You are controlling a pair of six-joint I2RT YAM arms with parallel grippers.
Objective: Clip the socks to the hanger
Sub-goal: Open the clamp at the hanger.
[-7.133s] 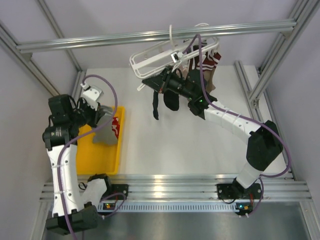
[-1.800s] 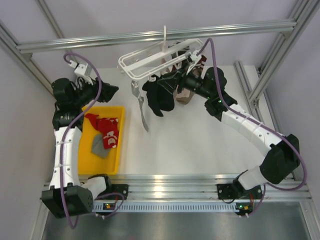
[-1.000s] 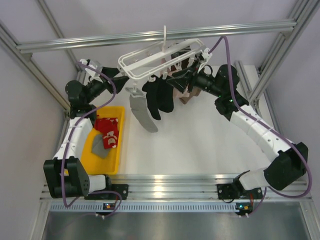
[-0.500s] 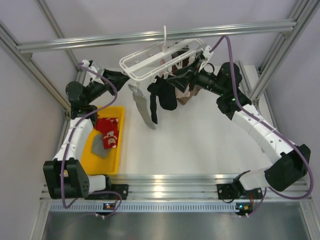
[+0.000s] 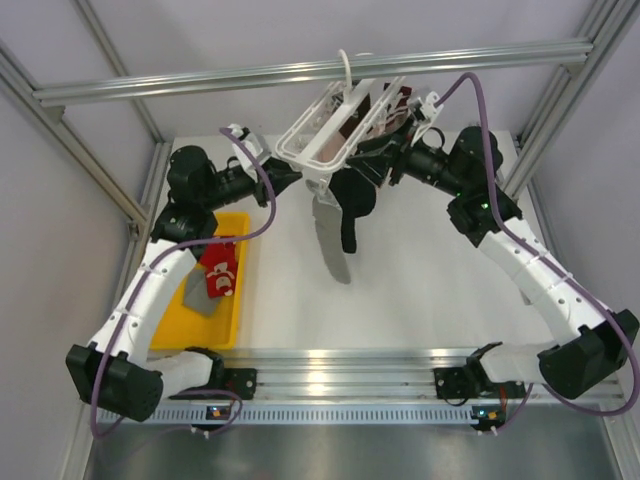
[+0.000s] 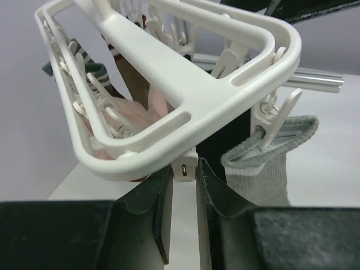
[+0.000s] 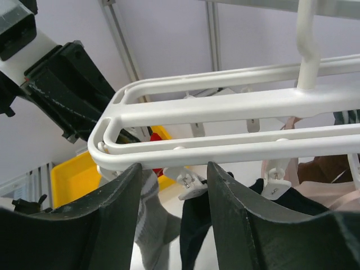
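Looks like a robotics lab test cell to me. Bare aluminium rails (image 5: 200, 82) box in a plain white table (image 5: 400, 300) with blank pale walls (image 5: 50, 260). A left arm (image 5: 150, 290) and right arm (image 5: 530, 270) trailing purple cables (image 5: 468, 84) are bolted to a slotted base rail (image 5: 330, 365) at 6 o'clock.

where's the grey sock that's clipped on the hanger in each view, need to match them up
Top external: the grey sock hangs at centre, below the hanger's near end, beside a black sock.
Left wrist: grey sock right of centre, held by a peg under the hanger's rim.
Right wrist: grey sock at bottom left, running off the lower edge.
Shared landmark: the white hanger.
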